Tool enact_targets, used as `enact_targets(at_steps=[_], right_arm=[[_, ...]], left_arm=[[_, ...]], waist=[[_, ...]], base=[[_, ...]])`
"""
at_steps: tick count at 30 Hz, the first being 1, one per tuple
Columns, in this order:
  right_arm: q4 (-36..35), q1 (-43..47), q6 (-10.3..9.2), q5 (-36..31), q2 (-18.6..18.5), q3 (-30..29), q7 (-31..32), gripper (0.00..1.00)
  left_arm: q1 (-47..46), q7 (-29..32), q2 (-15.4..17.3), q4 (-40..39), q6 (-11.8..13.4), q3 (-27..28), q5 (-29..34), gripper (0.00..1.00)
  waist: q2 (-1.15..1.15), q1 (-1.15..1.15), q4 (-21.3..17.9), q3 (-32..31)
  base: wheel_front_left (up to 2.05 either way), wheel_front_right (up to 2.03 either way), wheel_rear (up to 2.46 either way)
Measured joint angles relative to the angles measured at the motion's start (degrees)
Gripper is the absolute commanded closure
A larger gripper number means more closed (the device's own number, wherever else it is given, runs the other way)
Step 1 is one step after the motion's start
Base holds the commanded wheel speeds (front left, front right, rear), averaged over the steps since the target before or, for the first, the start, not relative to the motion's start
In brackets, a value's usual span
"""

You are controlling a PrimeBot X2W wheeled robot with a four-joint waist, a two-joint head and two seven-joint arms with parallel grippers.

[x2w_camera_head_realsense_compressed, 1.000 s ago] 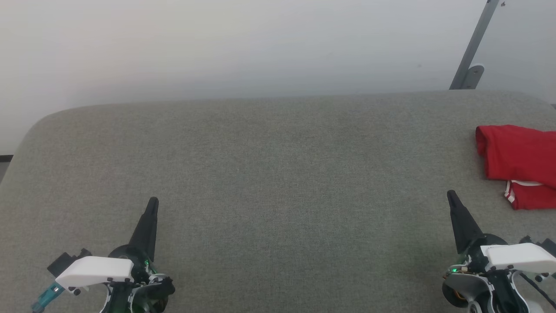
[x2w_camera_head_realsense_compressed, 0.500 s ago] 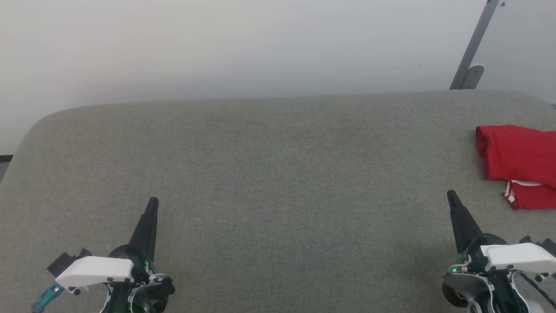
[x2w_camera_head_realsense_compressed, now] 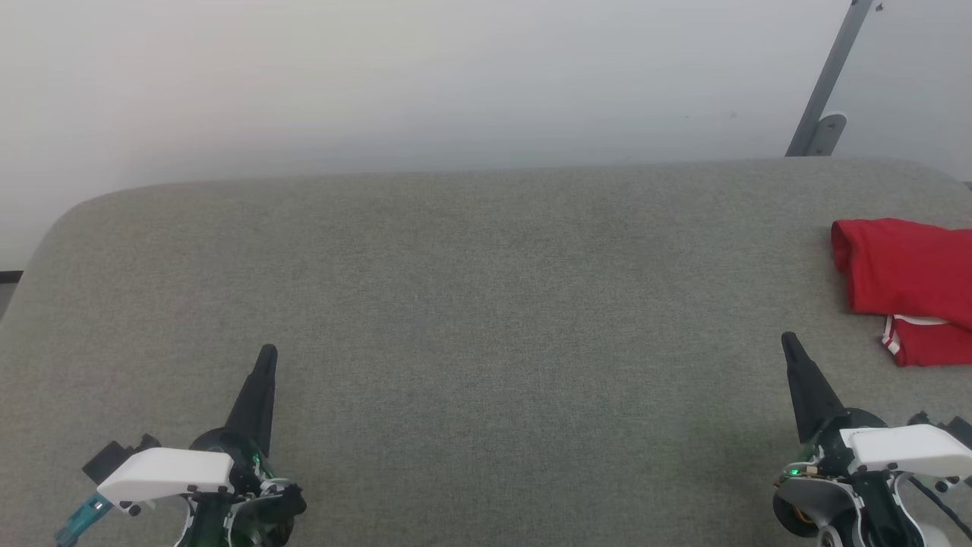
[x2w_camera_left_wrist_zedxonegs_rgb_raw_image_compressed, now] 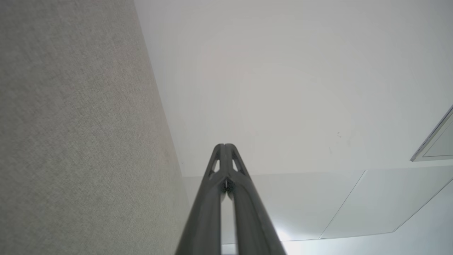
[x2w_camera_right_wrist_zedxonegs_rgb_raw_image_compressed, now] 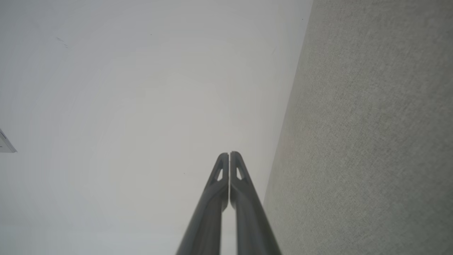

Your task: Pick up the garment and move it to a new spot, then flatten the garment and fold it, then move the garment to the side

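Observation:
The garment (x2w_camera_head_realsense_compressed: 907, 285), red with a bit of red-and-white striped trim showing, lies folded at the far right of the grey fabric surface (x2w_camera_head_realsense_compressed: 486, 304), cut off by the head view's right edge. My left gripper (x2w_camera_head_realsense_compressed: 266, 351) rests at the lower left, shut and empty. At the lower right my right gripper (x2w_camera_head_realsense_compressed: 788, 338) is shut too, holding nothing, a short way left of and nearer than the garment. In the wrist views the left gripper (x2w_camera_left_wrist_zedxonegs_rgb_raw_image_compressed: 224, 145) and the right gripper (x2w_camera_right_wrist_zedxonegs_rgb_raw_image_compressed: 229, 153) each show both fingers pressed together, with the wall behind them.
A plain pale wall (x2w_camera_head_realsense_compressed: 425, 83) rises behind the surface's far edge. A grey metal strut (x2w_camera_head_realsense_compressed: 828, 83) with a bracket leans up at the far right. The surface's far left corner is rounded.

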Motion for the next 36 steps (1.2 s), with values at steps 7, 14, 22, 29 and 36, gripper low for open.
enact_targets(at_steps=[7,14,22,29,36], right_arm=[[0.0,0.0,0.00,0.0,0.0,0.0,0.0,1.00],[0.0,0.0,0.00,0.0,0.0,0.0,0.0,1.00],[0.0,0.0,0.00,0.0,0.0,0.0,0.0,1.00],[0.0,0.0,0.01,0.0,0.0,0.0,0.0,1.00],[0.0,0.0,0.00,0.0,0.0,0.0,0.0,1.00]], left_arm=[[0.0,0.0,0.0,0.0,0.0,0.0,0.0,1.00],[0.0,0.0,0.0,0.0,0.0,0.0,0.0,1.00],[0.0,0.0,0.0,0.0,0.0,0.0,0.0,1.00],[0.0,0.0,0.0,0.0,0.0,0.0,0.0,1.00],[0.0,0.0,0.0,0.0,0.0,0.0,0.0,1.00]], waist=[[0.00,0.00,0.0,0.0],[0.00,0.00,0.0,0.0],[0.00,0.00,0.0,0.0],[0.00,0.00,0.0,0.0],[0.00,0.00,0.0,0.0]], base=[[0.00,0.00,0.00],[0.00,0.00,0.00],[0.00,0.00,0.00],[0.00,0.00,0.00],[0.00,0.00,0.00]])
